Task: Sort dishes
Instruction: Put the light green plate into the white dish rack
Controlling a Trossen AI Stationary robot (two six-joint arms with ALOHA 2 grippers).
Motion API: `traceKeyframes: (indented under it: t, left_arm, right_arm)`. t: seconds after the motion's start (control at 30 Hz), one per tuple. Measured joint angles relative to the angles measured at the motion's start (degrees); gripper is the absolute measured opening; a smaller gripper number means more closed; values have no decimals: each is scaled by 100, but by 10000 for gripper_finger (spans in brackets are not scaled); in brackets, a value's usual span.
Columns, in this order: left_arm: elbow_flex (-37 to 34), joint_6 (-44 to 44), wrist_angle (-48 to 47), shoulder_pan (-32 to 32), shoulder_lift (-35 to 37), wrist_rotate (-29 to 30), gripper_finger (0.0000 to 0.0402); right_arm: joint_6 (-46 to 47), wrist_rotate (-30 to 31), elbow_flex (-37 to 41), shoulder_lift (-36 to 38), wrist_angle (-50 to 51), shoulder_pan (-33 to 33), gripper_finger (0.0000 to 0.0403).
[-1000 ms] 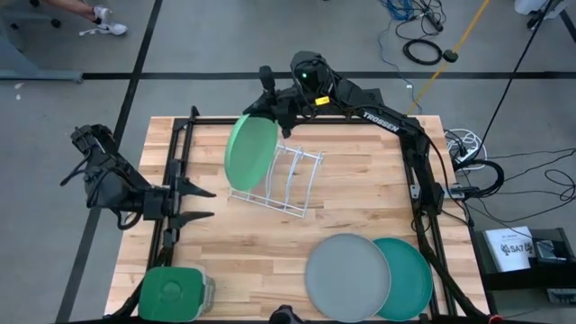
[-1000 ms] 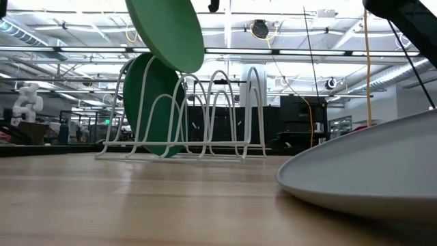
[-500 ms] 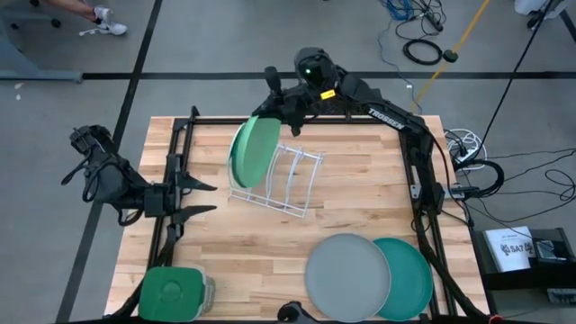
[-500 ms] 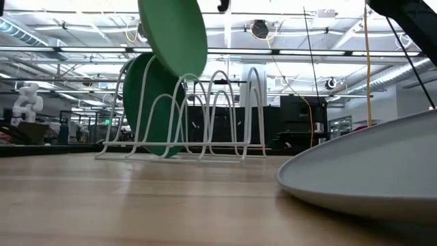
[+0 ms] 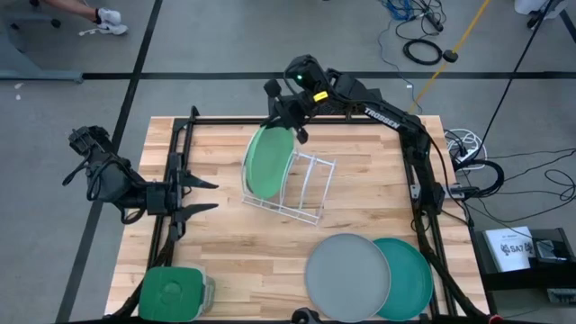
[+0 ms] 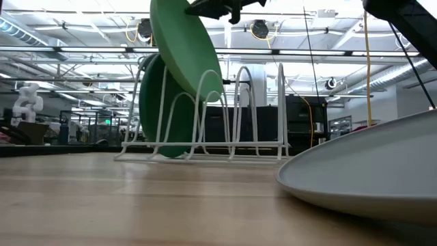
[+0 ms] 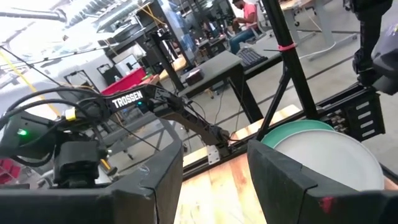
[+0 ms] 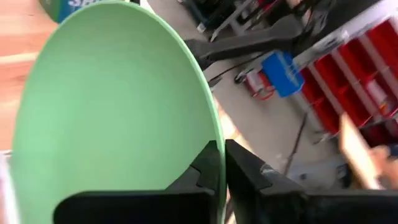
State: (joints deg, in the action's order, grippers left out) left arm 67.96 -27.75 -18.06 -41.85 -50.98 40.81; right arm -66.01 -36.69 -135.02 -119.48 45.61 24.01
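While the right hand (image 5: 290, 126) pinched the rim of the light mint green plate (image 5: 267, 163), that plate stood tilted in the white wire rack (image 5: 301, 193), beside the dark green plate (image 6: 160, 109). Grey plate (image 5: 346, 276) overlapped teal plate (image 5: 410, 276) on the desk (image 5: 360, 180). Left hand (image 5: 200, 196) waited at the desk's left edge, fingers apart and empty.

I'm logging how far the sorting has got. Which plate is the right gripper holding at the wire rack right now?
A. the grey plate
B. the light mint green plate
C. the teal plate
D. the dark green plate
B: the right gripper pinches the rim of the light mint green plate as it stands tilted in the wire rack, while the grey plate and teal plate lie flat on the table.
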Motion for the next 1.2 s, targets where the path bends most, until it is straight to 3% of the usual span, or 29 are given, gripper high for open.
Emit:
traceKeyframes:
  t: [0.37, 0.63, 0.87, 1.2]
  left_arm:
    - [0, 0, 1, 0, 0, -12, 180]
    - [0, 2, 0, 0, 0, -12, 180]
    - [0, 31, -48, 0, -4, -20, 180]
    - [0, 37, -55, 0, -4, -71, 180]
  right_arm:
    - [673, 225, 0, -9, 404, -197, 53]
    - [1231, 286, 2, -13, 537, -340, 151]
    - [1493, 698, 2, -13, 747, -450, 223]
    - [2305, 1125, 2, -13, 1334, -631, 253]
